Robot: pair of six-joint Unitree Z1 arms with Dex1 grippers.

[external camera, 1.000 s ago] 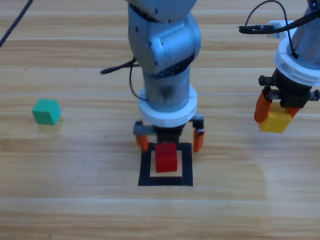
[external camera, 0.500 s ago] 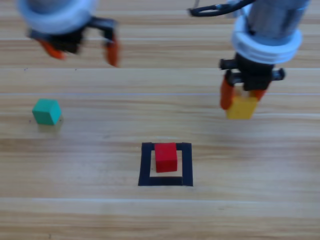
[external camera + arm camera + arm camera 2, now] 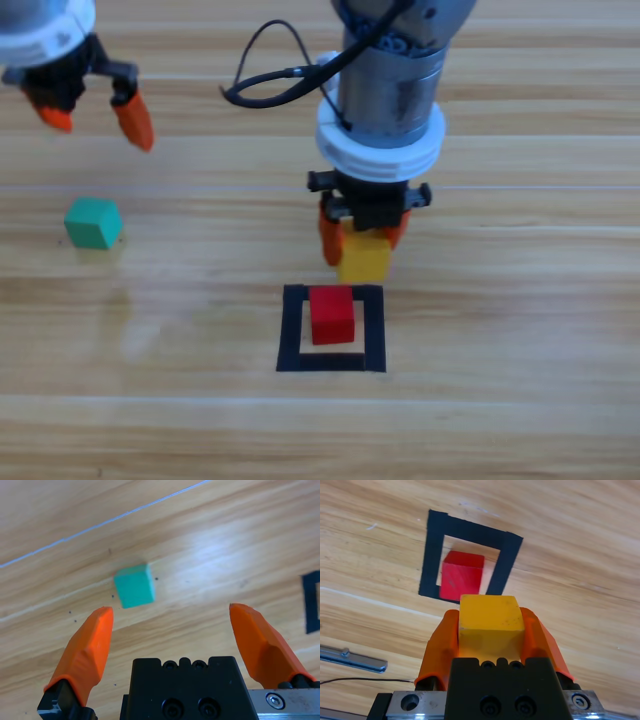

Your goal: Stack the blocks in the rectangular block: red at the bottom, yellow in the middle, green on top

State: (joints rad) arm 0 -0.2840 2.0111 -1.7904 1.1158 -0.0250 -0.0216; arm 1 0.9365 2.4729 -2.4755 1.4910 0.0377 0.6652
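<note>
The red cube [image 3: 332, 314] [image 3: 461, 575] sits inside the black tape rectangle [image 3: 291, 332] [image 3: 431, 555] at the table's middle front. My right gripper [image 3: 362, 247] [image 3: 490, 627] is shut on the yellow cube [image 3: 364, 258] [image 3: 490, 621], held in the air just behind and slightly right of the red cube. The teal-green cube [image 3: 93, 222] [image 3: 133, 585] lies alone on the wood at the left. My left gripper [image 3: 92, 112] [image 3: 175, 627] hangs open at the top left, behind the green cube, with nothing between its jaws.
A black cable [image 3: 265, 75] loops off the right arm above the table. In the right wrist view a metal strip [image 3: 351, 659] and a thin wire [image 3: 365, 681] show at the lower left.
The right arm has carried the yellow cube leftward to just behind the taped rectangle. The left arm has left the rectangle and gone to the top left, jaws open.
</note>
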